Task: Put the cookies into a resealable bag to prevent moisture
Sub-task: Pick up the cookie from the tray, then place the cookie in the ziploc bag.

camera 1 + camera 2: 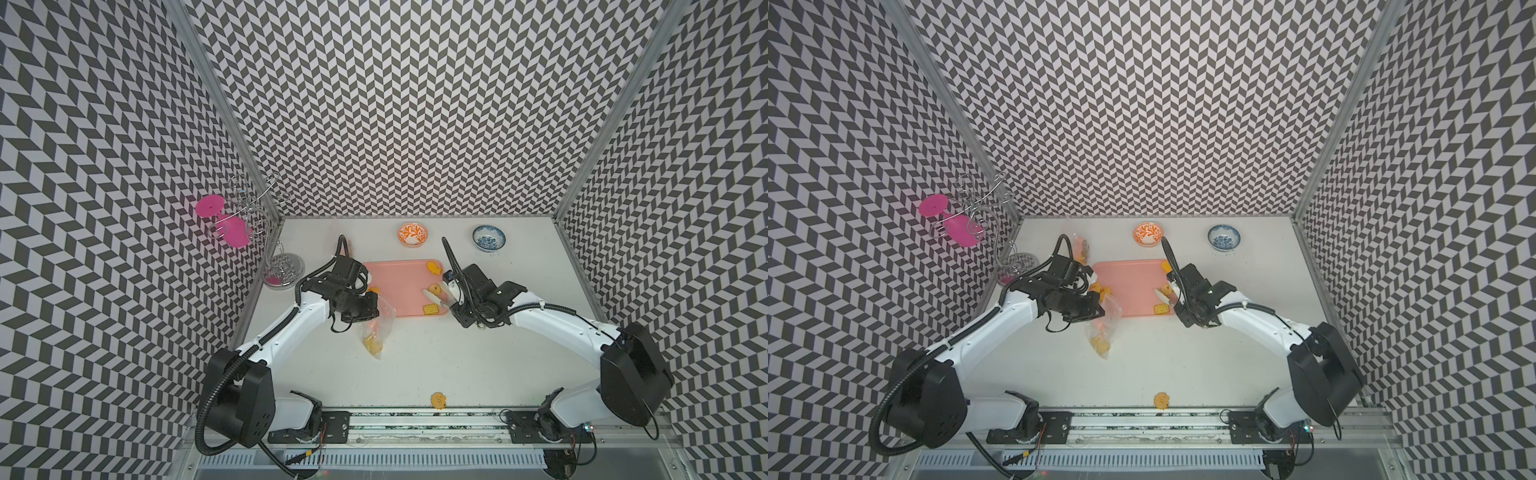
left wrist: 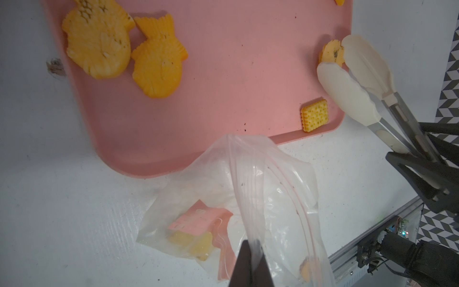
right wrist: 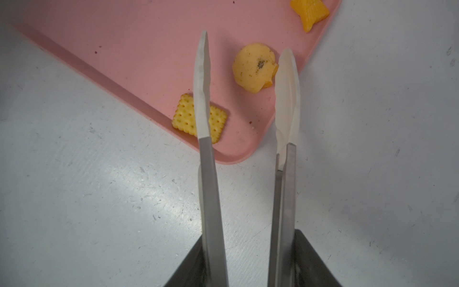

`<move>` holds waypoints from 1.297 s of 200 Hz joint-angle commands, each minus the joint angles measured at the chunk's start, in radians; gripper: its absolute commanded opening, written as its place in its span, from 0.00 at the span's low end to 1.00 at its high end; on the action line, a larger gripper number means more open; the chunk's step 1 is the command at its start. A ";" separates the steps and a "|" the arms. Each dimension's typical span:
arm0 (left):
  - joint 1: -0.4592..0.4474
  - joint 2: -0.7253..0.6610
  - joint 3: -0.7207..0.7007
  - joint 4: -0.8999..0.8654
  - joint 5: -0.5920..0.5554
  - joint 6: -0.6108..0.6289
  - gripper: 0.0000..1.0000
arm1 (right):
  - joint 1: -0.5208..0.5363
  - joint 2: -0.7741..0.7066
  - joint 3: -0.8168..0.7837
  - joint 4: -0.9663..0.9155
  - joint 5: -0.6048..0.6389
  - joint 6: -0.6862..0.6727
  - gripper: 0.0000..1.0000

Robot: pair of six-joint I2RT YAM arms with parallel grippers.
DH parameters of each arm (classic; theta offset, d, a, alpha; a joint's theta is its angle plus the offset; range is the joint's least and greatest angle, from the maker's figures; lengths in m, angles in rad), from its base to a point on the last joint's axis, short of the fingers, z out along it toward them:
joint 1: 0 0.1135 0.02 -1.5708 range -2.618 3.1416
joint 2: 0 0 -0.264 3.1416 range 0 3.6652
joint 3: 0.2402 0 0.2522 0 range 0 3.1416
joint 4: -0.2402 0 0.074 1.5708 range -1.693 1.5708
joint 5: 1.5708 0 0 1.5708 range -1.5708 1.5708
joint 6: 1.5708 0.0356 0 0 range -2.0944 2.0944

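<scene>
Several yellow cookies lie on the pink tray (image 1: 399,286): two fish shapes (image 2: 99,42), a round one (image 3: 253,67), a square cracker (image 3: 186,114) and another fish (image 3: 310,12). My left gripper (image 2: 249,248) is shut on the rim of the clear resealable bag (image 2: 268,193), which hangs to the table just off the tray's near edge with a few cookies inside. My right gripper (image 3: 250,261) is shut on metal tongs (image 3: 206,174). Their white tips stand apart on either side of the round cookie, and one tip touches it.
One stray cookie (image 1: 438,400) lies by the table's front edge. An orange bowl (image 1: 412,234) and a blue bowl (image 1: 489,238) stand at the back. A wire rack with pink glasses (image 1: 249,220) fills the back left corner. Another bag with cookies (image 1: 1079,247) lies behind my left arm.
</scene>
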 commanded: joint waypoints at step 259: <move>0.011 -0.039 0.102 -0.074 -0.024 0.029 0.00 | 0.085 -0.152 -0.064 0.424 -0.709 0.278 0.25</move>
